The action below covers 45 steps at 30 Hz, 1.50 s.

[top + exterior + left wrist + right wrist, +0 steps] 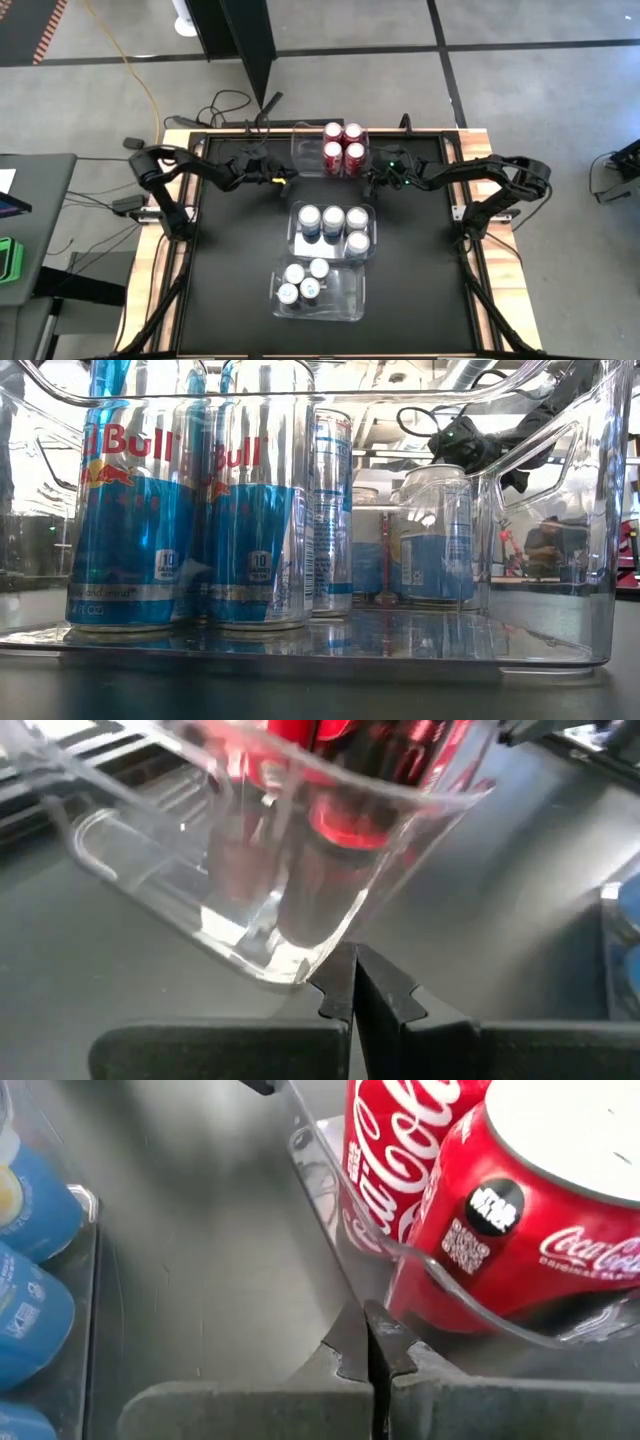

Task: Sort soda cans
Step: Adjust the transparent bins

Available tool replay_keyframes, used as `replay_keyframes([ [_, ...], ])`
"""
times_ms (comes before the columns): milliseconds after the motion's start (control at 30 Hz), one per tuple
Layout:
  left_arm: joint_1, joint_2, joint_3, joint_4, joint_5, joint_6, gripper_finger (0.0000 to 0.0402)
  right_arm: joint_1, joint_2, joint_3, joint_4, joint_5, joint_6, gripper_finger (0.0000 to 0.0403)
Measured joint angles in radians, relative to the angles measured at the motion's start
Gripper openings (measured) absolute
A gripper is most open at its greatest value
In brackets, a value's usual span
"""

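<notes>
Four red cans (342, 146) stand in a clear bin (301, 146) at twelve o'clock on the black table (230, 260). Four dark blue cans (333, 223) fill the middle bin (296, 238) at the centre. Four light blue cans (303, 282) sit in the nearest bin (345, 298) at six o'clock. The left gripper (284, 180) rests at the red bin's nine o'clock side, fingers pressed together, holding nothing. The right gripper (370, 180) sits at its three o'clock side, likewise closed and empty.
</notes>
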Motion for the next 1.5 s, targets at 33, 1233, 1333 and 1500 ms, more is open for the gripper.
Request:
replay_keyframes([
  [33,0.003,0.007,0.004,0.000,-0.002,-0.004,0.0000,0.000,0.000,0.000,-0.006,0.000,0.000,0.0000],
  [1233,-0.172,-0.616,-0.271,-0.433,0.076,0.175,0.0000,0.342,-0.613,-0.080,-0.568,0.085,0.199,0.0000],
  [1333,-0.215,-0.617,-0.339,-0.335,0.076,0.124,0.0000,0.461,-0.628,-0.121,-0.581,0.209,0.296,0.0000],
  [1500,-0.274,-0.615,-0.409,-0.203,0.075,0.069,0.0000,0.628,-0.629,-0.169,-0.583,0.348,0.461,0.0000],
])
